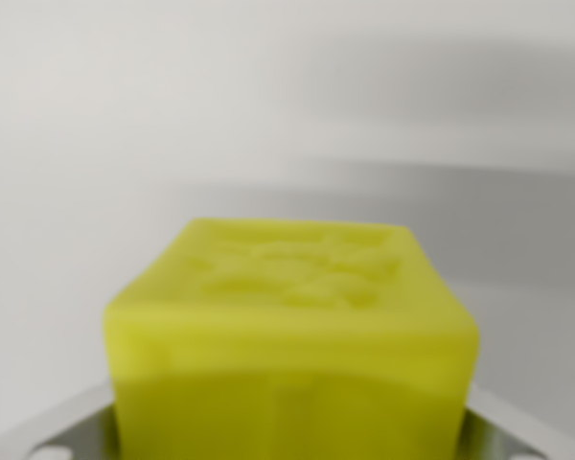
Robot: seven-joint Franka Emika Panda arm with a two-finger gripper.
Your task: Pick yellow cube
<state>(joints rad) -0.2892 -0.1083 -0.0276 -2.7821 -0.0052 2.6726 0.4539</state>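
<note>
The yellow cube (292,326) fills the lower middle of the wrist view, very close to the camera, with a raised pattern on its top face. My gripper (289,436) is shut on it. One metal finger (62,431) shows at the wrist view's left bottom corner and the other at the right bottom corner, each pressed against a side of the cube. The cube's lower part is cut off by the frame's bottom edge.
Behind the cube lies a plain white surface (172,115), blurred, with soft grey shadow bands (441,182) across the wrist view's right half. No other object shows.
</note>
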